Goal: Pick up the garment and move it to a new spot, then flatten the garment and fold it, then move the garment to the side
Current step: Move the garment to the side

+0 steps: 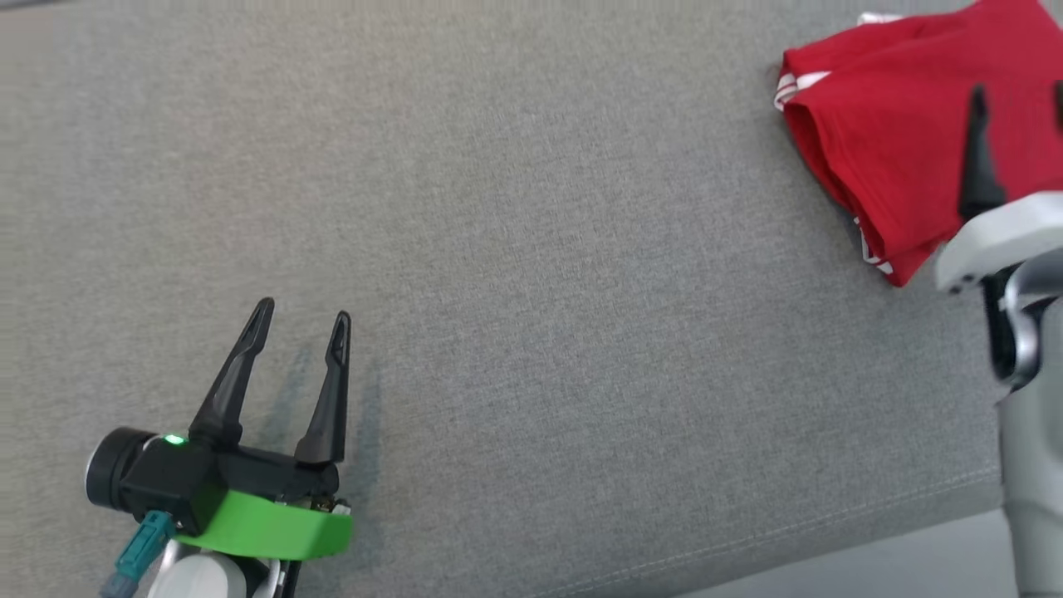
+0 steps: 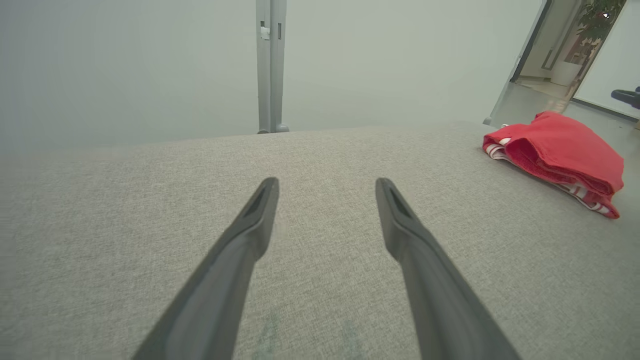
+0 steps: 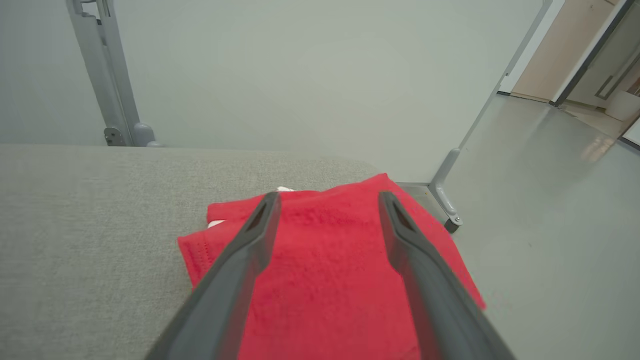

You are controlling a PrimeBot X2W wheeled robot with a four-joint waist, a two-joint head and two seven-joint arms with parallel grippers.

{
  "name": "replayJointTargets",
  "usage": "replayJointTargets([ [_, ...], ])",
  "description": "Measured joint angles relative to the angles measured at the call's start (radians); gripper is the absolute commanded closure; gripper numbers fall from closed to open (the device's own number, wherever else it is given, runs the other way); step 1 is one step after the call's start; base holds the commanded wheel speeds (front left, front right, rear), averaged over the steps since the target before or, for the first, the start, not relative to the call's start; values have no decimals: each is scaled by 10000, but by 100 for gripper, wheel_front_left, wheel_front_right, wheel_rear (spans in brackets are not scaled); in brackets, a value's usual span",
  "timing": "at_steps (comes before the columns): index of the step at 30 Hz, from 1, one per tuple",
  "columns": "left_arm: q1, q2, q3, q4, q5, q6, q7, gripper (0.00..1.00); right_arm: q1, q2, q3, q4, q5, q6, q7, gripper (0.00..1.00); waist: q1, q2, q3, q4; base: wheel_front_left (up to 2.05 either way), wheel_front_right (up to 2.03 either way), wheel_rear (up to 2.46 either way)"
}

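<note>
The garment (image 1: 889,141) lies folded into a thick red wad with white stripes at its edges. It sits at the far right corner of the counter (image 1: 531,291), and from the right wrist view its outer corner (image 3: 450,270) seems to reach the edge or hang a little over it. The right gripper (image 1: 1020,87) is above it, jaws wide apart and holding nothing, with both fingers over the top layer. I can't tell whether the tips touch the cloth.

To my eye the setting aside is nearly finished. The arm would best rise straight off the fold, jaws kept spread, so neither tip drags the top layer open or tugs the wad over the edge.

The left gripper (image 1: 304,309) hangs well apart at the near left, jaws open and empty.
</note>
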Motion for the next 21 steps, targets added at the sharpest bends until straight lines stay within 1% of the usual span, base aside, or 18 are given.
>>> replayJointTargets([
  [7, 495, -811, 848, 546, -33, 0, 0, 0, 1055, 293, 1530, 506, 585, 0, -1628, 0, 0, 0, -1122, 309, 0, 0, 0],
  [10, 665, -1076, 1183, 767, -138, 0, -2, 0, 1479, 523, 2075, 650, 711, 0, -2094, 0, 0, 0, -1584, 453, 0, 0, 0],
  [13, 816, -1258, 1415, 909, -295, 0, -2, 0, 1924, 633, 2537, 625, 736, 0, -2268, 0, 0, 0, -2028, 607, 0, 0, 0],
  [14, 875, -1290, 1515, 957, -334, 0, -2, 0, 2092, 686, 2566, 487, 740, 0, -2278, 0, 0, 0, -2172, 658, 0, 0, 0],
  [15, 1008, -1346, 1699, 1005, -334, 0, -2, 0, 2422, 784, 2594, -163, 780, 0, -2284, 0, 0, 0, -2457, 765, 0, 0, 0],
  [16, 1049, -1381, 1778, 1014, -313, 6, -2, 0, 2607, 857, 2583, -512, 780, 0, -2311, 0, 0, 0, -2596, 818, 0, 0, 0],
  [21, 1406, -1469, 1962, 1118, 125, 69, 0, 0, 4071, 1018, 2573, -2050, 792, -2, -2311, 0, -1, 0, -3268, 1104, 0, 0, 0],
])
